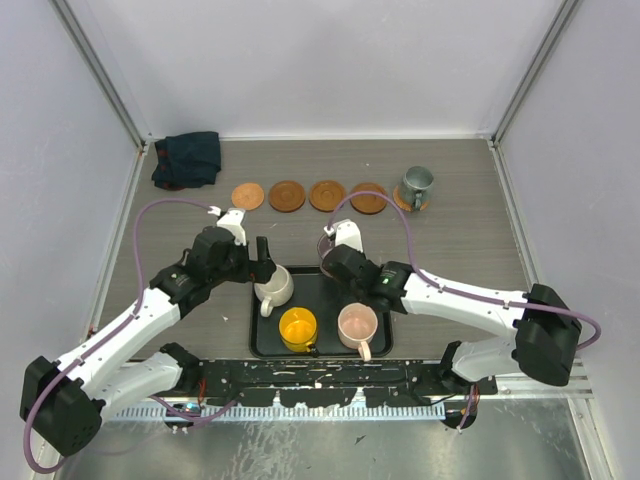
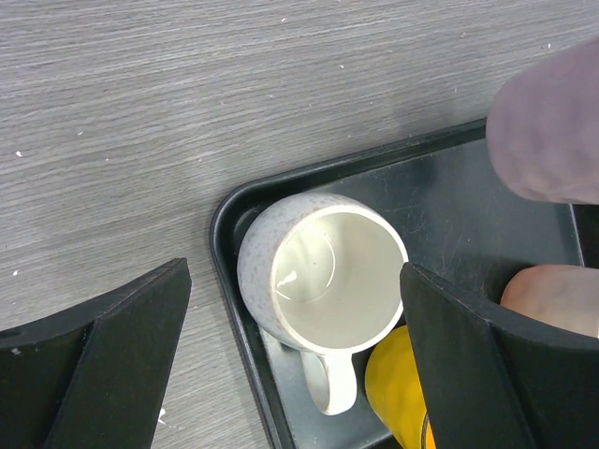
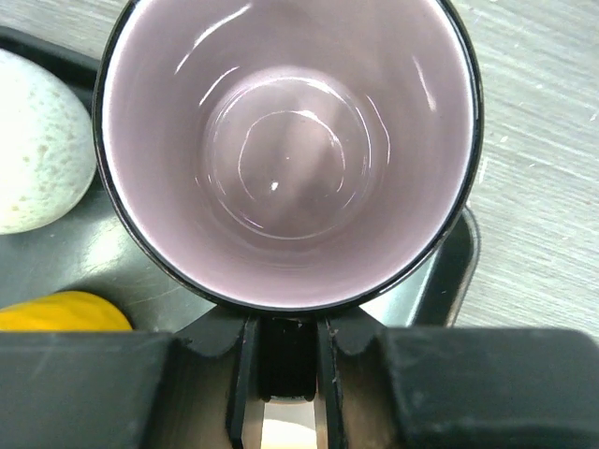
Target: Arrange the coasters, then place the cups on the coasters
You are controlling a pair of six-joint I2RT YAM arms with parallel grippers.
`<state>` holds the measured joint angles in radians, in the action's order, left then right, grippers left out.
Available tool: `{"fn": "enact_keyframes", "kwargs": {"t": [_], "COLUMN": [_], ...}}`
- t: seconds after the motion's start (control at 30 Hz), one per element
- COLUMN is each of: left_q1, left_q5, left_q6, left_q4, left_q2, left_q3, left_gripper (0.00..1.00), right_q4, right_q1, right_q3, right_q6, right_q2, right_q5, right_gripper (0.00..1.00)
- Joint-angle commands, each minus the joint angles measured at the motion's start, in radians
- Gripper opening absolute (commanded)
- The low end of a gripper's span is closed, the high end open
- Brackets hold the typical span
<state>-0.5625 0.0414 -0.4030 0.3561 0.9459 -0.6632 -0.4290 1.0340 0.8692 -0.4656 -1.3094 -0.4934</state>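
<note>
Two slick, brittle cups: cream cup (image 2: 328, 271) sits below spread jaws of left gripper (image 2: 295, 299), pinch its rim; right gripper (image 3: 285, 341) clamps mauve cup (image 3: 285, 150).

Left pincer (image 1: 268, 266) spread wide; right pincer (image 1: 328, 262) clamped.

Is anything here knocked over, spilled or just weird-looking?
Nothing is spilled or broken. The cream cup, yellow cup and pink cup stand upright in the black tray; the coasters form a tidy row, one carrying the grey-green cup. Only the dark cloth, crumpled in the far left corner, looks untidy.
</note>
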Motion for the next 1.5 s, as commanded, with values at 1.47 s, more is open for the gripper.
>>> {"fn": "enact_keyframes", "kwargs": {"t": [1.47], "left_q1": [0.105], "left_q5": [0.020], "left_q6": [-0.065], "left_q4": [-0.158], "left_q2": [0.112], "left_q3": [0.006], "left_gripper": [0.95], "right_q4": [0.532], "right_q1": [-0.659], "right_q3": [0.421], "right_q6": [0.396], "right_q2": [-0.552], "right_q5": [0.306], "right_gripper": [0.01]}}
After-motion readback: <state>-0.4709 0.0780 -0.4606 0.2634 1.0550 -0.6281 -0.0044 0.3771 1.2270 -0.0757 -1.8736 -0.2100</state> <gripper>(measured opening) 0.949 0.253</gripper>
